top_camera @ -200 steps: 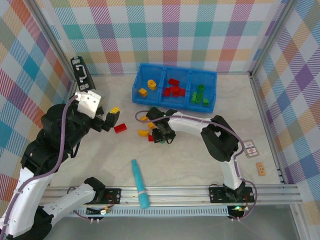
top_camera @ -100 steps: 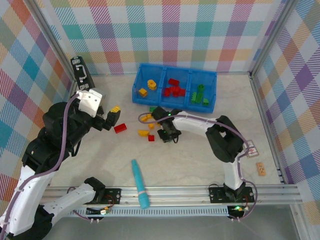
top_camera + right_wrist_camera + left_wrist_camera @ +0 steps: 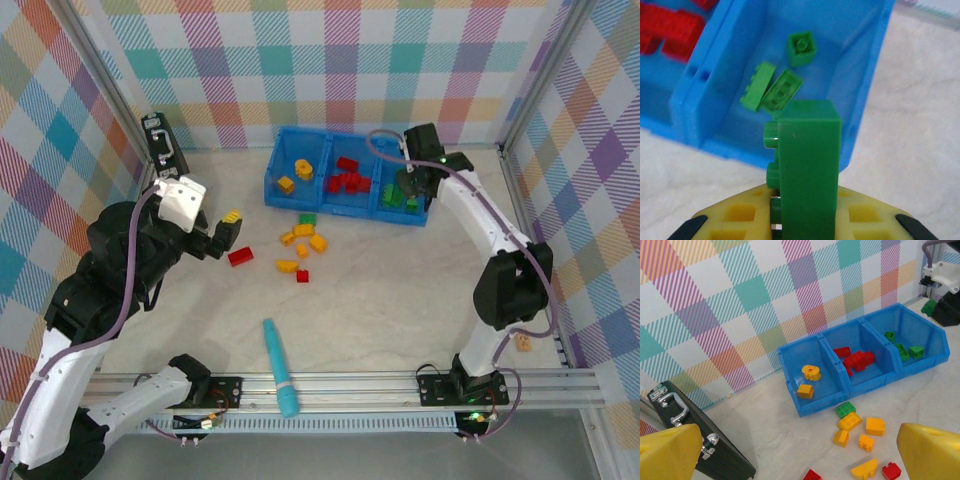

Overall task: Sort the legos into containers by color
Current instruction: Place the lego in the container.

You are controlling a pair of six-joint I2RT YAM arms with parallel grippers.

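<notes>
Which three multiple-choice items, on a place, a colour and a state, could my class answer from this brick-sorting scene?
1. The right gripper hangs at which compartment of the blue bin? A yellow bricks; B red bricks; C green bricks.
2. What colour is its held brick? A red; B green; C yellow.
3. The left gripper is: A open; B shut on a brick; C shut on the bin's wall.
Key: 1C, green bricks lie just beyond it; 2B, the held brick is plainly green; 3A, its yellow fingers stand wide apart.
</notes>
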